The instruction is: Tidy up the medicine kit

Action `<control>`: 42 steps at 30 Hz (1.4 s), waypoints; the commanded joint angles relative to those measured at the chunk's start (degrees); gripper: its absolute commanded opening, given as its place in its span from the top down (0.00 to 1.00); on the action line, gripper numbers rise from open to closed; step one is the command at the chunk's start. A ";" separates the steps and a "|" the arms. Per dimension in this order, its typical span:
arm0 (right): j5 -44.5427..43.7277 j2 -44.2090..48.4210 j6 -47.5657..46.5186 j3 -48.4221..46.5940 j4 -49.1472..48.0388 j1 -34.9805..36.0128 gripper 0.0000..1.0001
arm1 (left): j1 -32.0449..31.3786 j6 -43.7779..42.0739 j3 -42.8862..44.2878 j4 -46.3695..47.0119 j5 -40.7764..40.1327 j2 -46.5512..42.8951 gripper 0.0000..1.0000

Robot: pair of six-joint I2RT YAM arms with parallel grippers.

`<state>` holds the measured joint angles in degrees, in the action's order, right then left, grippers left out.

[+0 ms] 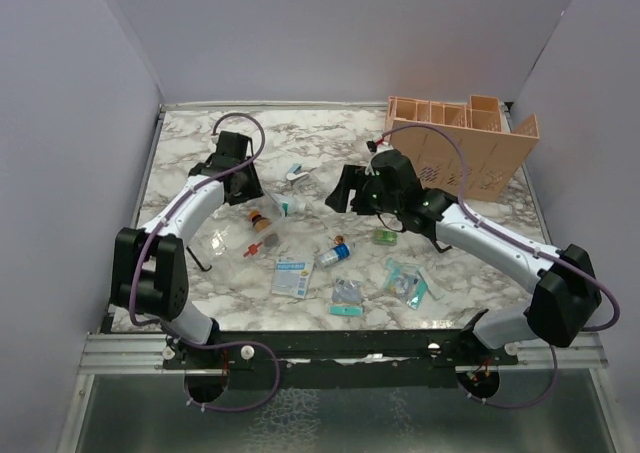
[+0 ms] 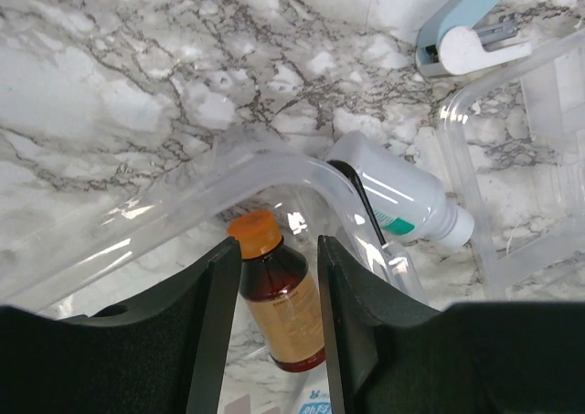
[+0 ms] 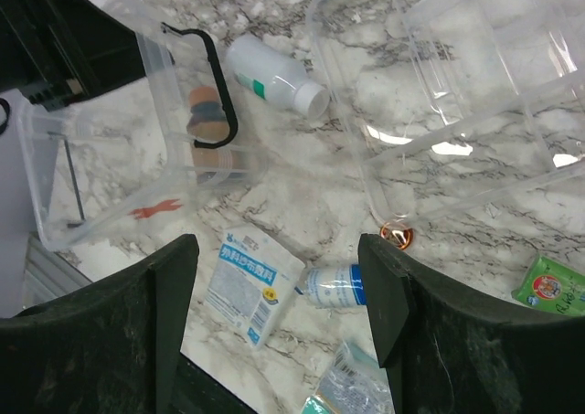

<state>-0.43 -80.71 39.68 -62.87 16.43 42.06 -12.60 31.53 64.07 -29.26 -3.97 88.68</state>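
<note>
A clear plastic box (image 1: 222, 241) with a red mark lies open at the left of the marble table; it also shows in the right wrist view (image 3: 101, 158). A brown bottle with an orange cap (image 1: 262, 219) lies inside it. In the left wrist view the bottle (image 2: 283, 313) shows through the clear rim, below my left gripper (image 2: 277, 245), which is open and empty above it (image 1: 243, 185). A white bottle (image 2: 393, 195) lies beside the rim. My right gripper (image 3: 276, 249) is wide open and empty, hovering over a blue-and-white packet (image 3: 249, 281) and a small blue-labelled roll (image 3: 336, 284).
A clear compartment tray (image 3: 457, 94) lies by the white bottle. A peach organizer (image 1: 460, 143) stands at the back right. A green packet (image 1: 386, 237), teal packets (image 1: 405, 281), a small bag (image 1: 348, 292) and a blue-white clip (image 1: 296, 172) lie scattered on the table.
</note>
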 commanded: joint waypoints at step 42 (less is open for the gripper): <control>8.09 -34.59 -13.30 -18.97 -1.20 1.93 0.66 | -0.05 -1.51 -0.82 1.31 -1.83 -8.78 0.58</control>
<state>6.96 -114.13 25.67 -81.89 15.29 43.51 -12.60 29.78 64.25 -28.82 -3.75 83.92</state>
